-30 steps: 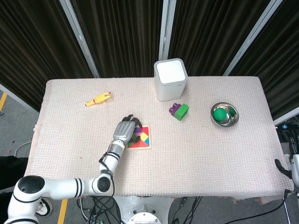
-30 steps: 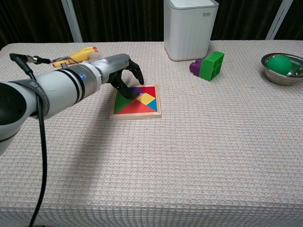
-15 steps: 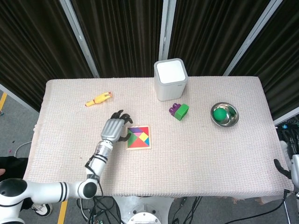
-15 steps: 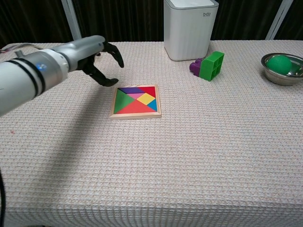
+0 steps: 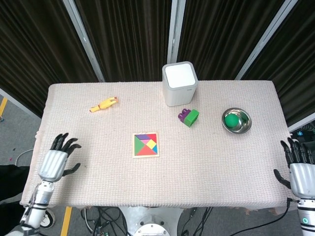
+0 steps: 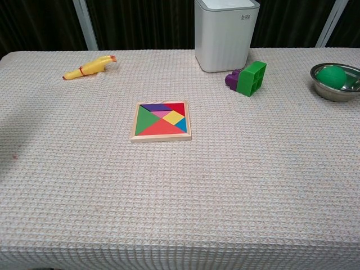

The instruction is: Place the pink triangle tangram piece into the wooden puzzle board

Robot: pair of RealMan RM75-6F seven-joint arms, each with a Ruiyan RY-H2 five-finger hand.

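The wooden puzzle board (image 5: 146, 145) (image 6: 161, 120) lies flat near the middle of the table, filled with coloured pieces. The pink triangle (image 6: 162, 115) (image 5: 146, 142) sits inside it, flush among the purple, yellow, green and red pieces. My left hand (image 5: 55, 160) hovers at the table's left front edge, far from the board, fingers spread and holding nothing. My right hand (image 5: 297, 166) is at the right front edge, fingers apart and empty. Neither hand shows in the chest view.
A yellow rubber chicken (image 5: 104, 104) (image 6: 89, 67) lies at the back left. A white box (image 5: 179, 83) (image 6: 226, 32) stands at the back centre, with green and purple blocks (image 5: 188, 117) (image 6: 247, 77) beside it. A steel bowl (image 5: 236, 120) (image 6: 334, 76) with a green ball is at the right.
My left hand has let go of the board area and pulled back left to the table's front edge. The pink triangle stays seated in the board. The right hand shifted slightly inward.
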